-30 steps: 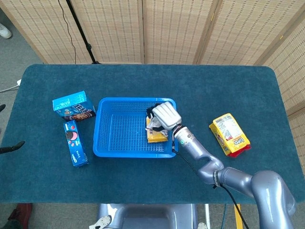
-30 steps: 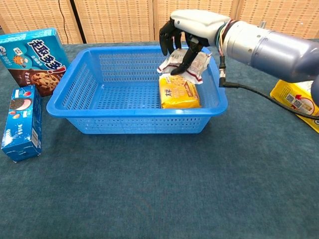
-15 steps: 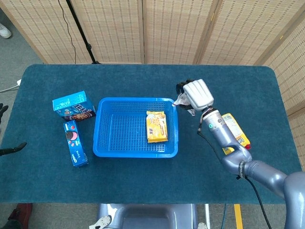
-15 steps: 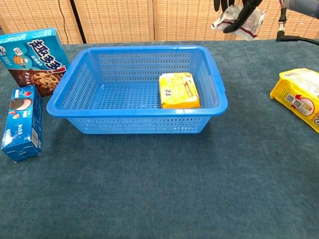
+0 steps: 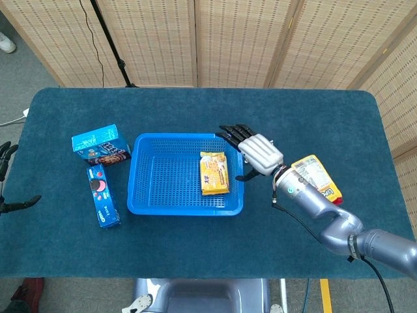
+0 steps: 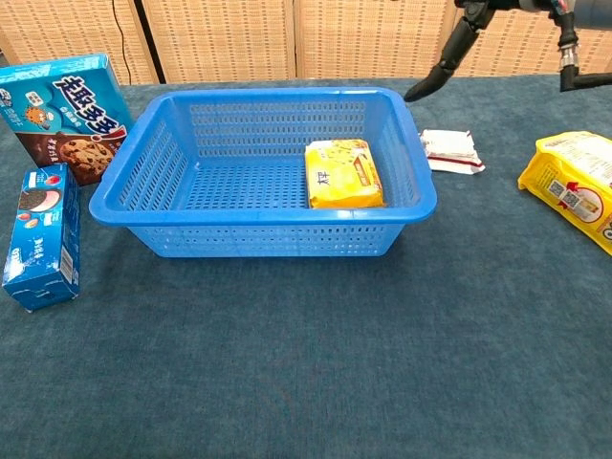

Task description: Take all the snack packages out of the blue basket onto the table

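The blue basket (image 5: 186, 210) (image 6: 258, 215) stands mid-table with one yellow cookie packet (image 5: 214, 173) (image 6: 343, 173) lying flat at its right end. A small white and red packet (image 6: 449, 151) lies on the table just right of the basket; in the head view my hand hides it. My right hand (image 5: 257, 151) (image 6: 449, 48) hovers above the basket's right rim and that packet, its fingers spread and holding nothing. Only the fingertips of my left hand (image 5: 5, 156) show at the far left edge, off the table, spread apart and holding nothing.
A yellow snack bag (image 5: 315, 182) (image 6: 579, 186) lies on the table at the right. Left of the basket are a blue cookie box (image 5: 100, 144) (image 6: 62, 100) and a narrow blue box (image 5: 103, 195) (image 6: 43, 234). Folding screens stand behind the table.
My right hand lifted the white and red packet out of the basket, carried it right and let it go on the table. The hand now hovers open above it.
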You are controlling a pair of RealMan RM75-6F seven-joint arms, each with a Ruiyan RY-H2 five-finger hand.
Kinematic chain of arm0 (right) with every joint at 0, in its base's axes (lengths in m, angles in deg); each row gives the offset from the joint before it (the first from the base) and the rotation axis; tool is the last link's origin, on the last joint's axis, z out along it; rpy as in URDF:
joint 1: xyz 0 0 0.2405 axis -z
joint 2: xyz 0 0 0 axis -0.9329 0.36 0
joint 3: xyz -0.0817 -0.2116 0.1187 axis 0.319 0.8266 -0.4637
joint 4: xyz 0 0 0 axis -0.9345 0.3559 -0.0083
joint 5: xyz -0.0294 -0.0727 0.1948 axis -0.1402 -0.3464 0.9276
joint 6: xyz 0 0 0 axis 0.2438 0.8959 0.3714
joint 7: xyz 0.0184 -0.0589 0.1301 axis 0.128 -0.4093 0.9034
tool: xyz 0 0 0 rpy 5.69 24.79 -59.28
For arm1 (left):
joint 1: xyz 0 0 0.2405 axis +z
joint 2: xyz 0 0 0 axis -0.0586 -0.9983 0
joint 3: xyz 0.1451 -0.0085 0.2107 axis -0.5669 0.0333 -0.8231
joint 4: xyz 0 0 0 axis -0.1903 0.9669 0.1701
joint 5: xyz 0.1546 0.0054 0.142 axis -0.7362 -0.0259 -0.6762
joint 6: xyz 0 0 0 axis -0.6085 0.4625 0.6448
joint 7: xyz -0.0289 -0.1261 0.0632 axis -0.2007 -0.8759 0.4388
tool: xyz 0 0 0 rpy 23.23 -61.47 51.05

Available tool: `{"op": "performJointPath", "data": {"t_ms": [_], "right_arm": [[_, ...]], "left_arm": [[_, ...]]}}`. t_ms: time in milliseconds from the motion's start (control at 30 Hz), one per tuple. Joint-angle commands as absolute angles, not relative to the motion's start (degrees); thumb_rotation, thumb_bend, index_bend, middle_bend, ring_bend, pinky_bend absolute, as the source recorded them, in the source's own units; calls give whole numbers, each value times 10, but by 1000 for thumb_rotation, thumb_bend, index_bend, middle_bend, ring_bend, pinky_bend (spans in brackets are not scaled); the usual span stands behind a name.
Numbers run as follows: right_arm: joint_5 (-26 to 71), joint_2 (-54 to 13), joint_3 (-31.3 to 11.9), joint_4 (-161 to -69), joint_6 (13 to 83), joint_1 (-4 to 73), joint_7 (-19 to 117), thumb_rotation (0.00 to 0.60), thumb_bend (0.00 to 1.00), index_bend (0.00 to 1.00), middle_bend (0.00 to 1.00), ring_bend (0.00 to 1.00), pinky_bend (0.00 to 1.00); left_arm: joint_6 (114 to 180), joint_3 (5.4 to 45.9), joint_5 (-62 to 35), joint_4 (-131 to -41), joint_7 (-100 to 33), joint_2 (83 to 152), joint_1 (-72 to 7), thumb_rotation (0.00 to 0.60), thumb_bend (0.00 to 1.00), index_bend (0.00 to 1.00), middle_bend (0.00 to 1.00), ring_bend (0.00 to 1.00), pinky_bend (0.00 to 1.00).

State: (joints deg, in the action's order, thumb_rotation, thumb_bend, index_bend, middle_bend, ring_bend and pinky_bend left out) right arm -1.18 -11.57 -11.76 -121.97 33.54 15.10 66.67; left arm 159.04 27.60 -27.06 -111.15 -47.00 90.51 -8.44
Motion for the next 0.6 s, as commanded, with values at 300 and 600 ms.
{"op": "performJointPath", "data": {"t_ms": [300,600], "right_arm": [[14,-206,-117,-1203,300,107,614,600,0,61,6,0,39],[56,-255,-115,-1181,280,97,553,600,0,64,21,0,72]], "left_arm": [[1592,276,-270,-1109,-481,903,-82,600,36,0,0,0,0],[1589,276,-271,-1106,-487,902,-84,600,35,0,0,0,0]]}}
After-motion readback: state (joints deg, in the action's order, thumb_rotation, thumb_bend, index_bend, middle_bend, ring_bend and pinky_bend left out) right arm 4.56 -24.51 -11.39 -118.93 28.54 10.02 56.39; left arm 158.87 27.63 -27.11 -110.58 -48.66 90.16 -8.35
